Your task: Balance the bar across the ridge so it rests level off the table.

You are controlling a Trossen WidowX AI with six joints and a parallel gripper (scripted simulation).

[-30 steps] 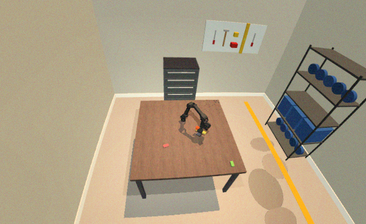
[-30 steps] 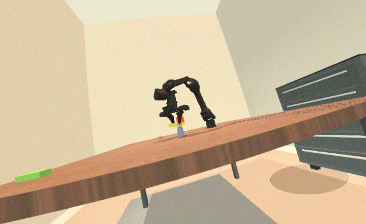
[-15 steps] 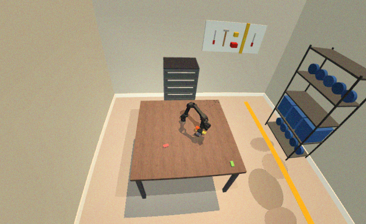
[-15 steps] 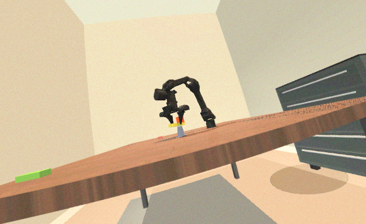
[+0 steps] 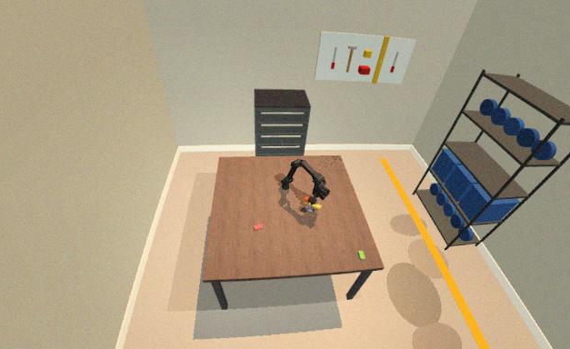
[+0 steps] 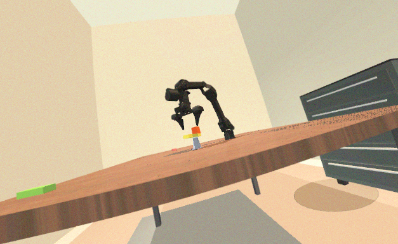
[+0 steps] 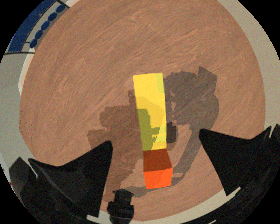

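From the top, see a brown wooden table (image 5: 243, 195) (image 6: 204, 171) (image 7: 216, 50) before a dark drawer cabinet (image 5: 280, 117) (image 6: 350, 95), with a gray patch (image 5: 270, 309) (image 6: 217, 219) on the floor below. Find at the right a shelf rack (image 5: 505, 184) of blue goods, beyond a yellow floor stripe (image 5: 425, 236); on the back wall, a tool board (image 5: 325, 73). Note a red block (image 5: 258, 226) (image 6: 174, 149) and green block (image 5: 361, 254) (image 6: 36, 191) lying apart on the wood.

From outside, see pale walls and the yellow bar (image 5: 316, 206) (image 6: 188, 136) (image 7: 151, 105) across the gray-blue ridge (image 6: 197, 143), off the tabletop, orange block (image 5: 306, 199) (image 6: 195, 130) (image 7: 158, 178) at one end. Cannot tell exact levelness.

From the wrist, see wood grain crossed by shadows; claw (image 5: 312, 200) (image 6: 190, 127) (image 7: 157, 140) spread wide, pinching nothing, bar loose below.
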